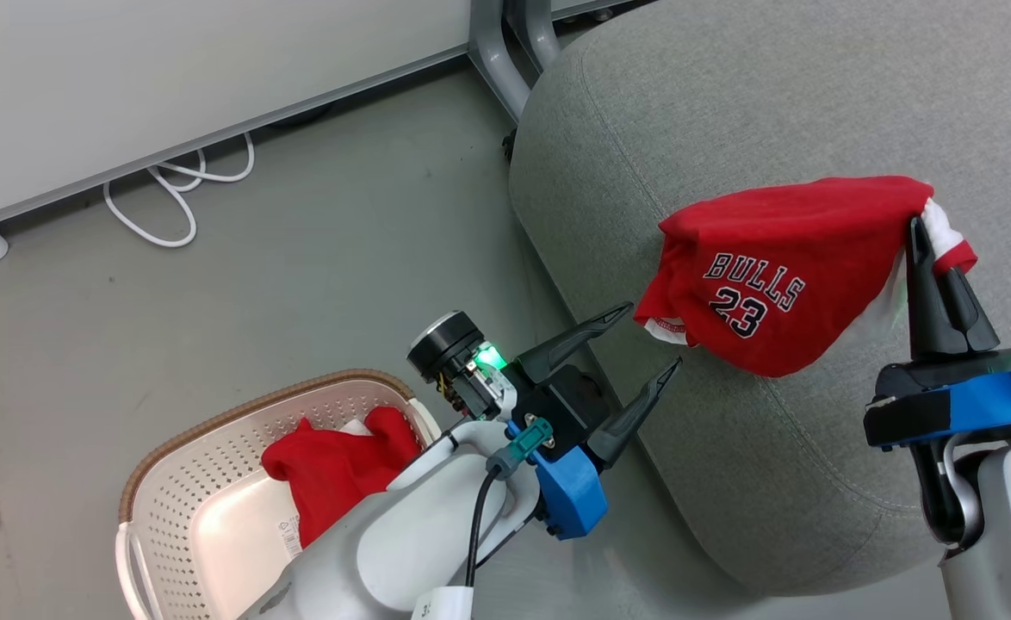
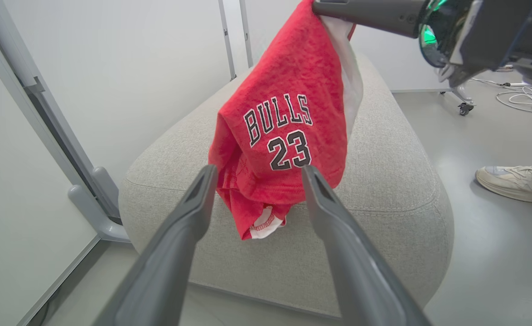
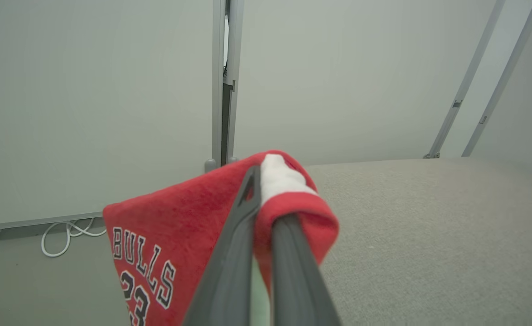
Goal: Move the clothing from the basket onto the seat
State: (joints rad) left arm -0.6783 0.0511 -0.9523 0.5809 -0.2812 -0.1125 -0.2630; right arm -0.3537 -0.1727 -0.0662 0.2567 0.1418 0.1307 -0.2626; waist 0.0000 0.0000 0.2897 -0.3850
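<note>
A red jersey (image 1: 781, 275) printed BULLS 23 hangs over the grey seat (image 1: 729, 103), pinched at its upper corner by my right gripper (image 1: 921, 228), which is shut on it. In the left wrist view the jersey (image 2: 288, 127) droops down the seat (image 2: 384, 172) front, its hem just beyond my open left gripper (image 2: 257, 174). That left gripper (image 1: 648, 340) hovers beside the seat's edge, empty. More red clothing (image 1: 333, 469) lies in the cream basket (image 1: 178, 482) at the lower left. The right wrist view has the jersey (image 3: 180, 235) clamped between my fingers (image 3: 243, 217).
A pale partition panel (image 1: 170, 77) with grey legs (image 1: 505, 60) stands behind the seat. White cable (image 1: 170, 185) loops on the floor by its base. In the left wrist view a person's shoe (image 2: 515, 181) rests on the floor right of the seat.
</note>
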